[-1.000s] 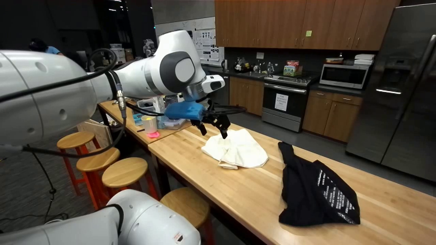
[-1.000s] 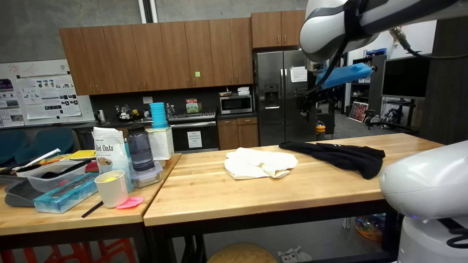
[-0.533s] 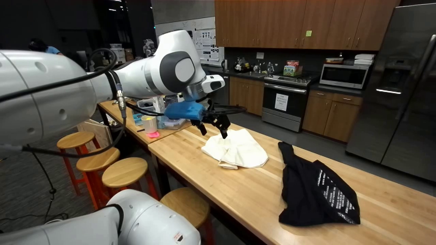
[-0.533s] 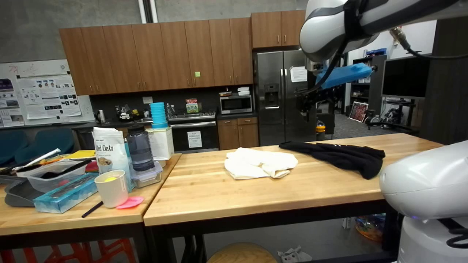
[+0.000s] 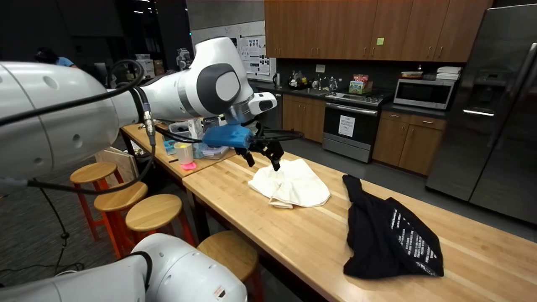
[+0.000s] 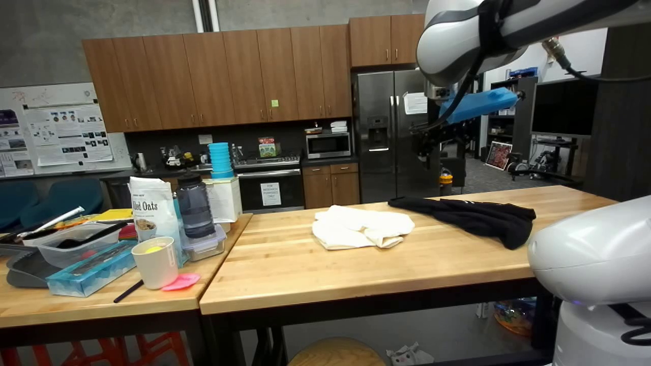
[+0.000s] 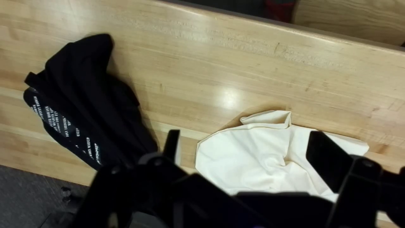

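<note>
My gripper (image 5: pixel 263 164) hangs above the table with its jaws wide apart and nothing between them. Below it lies a crumpled cream-white cloth (image 5: pixel 295 188), folded over itself, with a raised fold along one edge in the wrist view. From the wrist, the cloth (image 7: pixel 246 155) shows between the two black fingers (image 7: pixel 327 158), lower than them and apart from them. A black garment (image 5: pixel 386 239) with white printed text lies bunched on the same table. In the wrist view that garment (image 7: pixel 91 95) is at the left, partly hidden by the gripper.
The wooden table (image 6: pixel 285 274) has its edge near several stools (image 5: pixel 154 212). An adjoining table bears a white cup (image 6: pixel 155 263), an oats bag (image 6: pixel 155 208), a dark bottle (image 6: pixel 195 208) and containers. A white robot link (image 5: pixel 188 268) stands beside the table.
</note>
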### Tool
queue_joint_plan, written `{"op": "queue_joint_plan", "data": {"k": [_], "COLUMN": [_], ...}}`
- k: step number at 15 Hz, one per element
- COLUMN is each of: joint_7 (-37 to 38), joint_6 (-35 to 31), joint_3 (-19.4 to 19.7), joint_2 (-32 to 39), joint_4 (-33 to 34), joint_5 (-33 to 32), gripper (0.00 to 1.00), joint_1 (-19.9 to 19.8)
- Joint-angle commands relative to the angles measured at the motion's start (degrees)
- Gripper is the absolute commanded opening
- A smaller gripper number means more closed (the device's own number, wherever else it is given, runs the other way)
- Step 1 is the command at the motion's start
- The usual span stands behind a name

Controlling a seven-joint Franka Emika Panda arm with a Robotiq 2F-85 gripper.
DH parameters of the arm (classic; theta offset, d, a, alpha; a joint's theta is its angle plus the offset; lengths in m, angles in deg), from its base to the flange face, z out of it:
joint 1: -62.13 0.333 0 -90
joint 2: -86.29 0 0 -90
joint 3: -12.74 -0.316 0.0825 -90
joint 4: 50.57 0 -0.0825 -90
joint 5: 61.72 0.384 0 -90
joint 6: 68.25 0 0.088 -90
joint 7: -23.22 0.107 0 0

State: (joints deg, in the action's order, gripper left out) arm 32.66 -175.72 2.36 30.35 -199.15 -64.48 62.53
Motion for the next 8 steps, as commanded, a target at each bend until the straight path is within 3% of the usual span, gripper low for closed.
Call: {"op": "queue_joint_plan", "data": {"k": [1, 8], "joint_7": [0.4, 0.4], "joint_6": [0.2, -0.8], "joint_3": [0.4, 0.2], "joint_2": [0.2, 1.4], "joint_4": [0.2, 1.6], "joint_5": [-0.4, -1.3], "gripper": [1.00, 1.00], "joint_1": [0.6, 0.0]}}
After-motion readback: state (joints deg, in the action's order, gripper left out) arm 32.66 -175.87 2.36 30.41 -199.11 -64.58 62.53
